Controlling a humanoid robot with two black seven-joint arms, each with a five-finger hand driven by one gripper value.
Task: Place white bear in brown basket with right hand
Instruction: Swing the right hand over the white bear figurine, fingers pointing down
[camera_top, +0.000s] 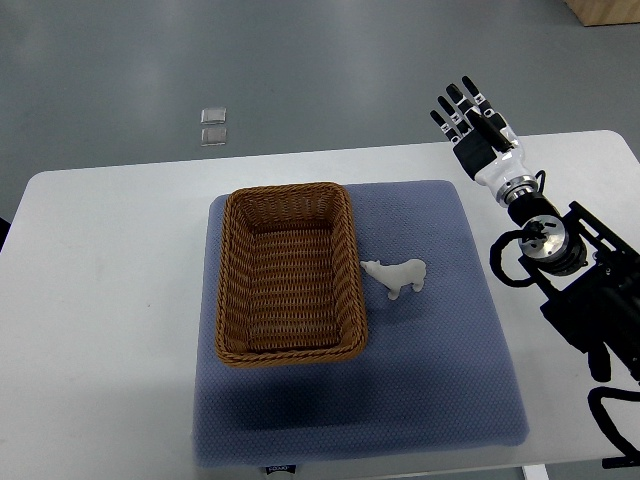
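Note:
A small white bear (397, 276) stands on the blue mat (440, 350), just right of the brown woven basket (289, 273). The basket holds nothing. My right hand (470, 122) is raised beyond the table's far edge, up and to the right of the bear. Its fingers are spread and it holds nothing. The right arm (560, 260) comes in from the right edge. The left arm is out of sight.
The mat lies on a white table (100, 300). Two small clear squares (213, 127) lie on the grey floor past the table's far edge. A wooden piece (605, 10) shows at the top right corner.

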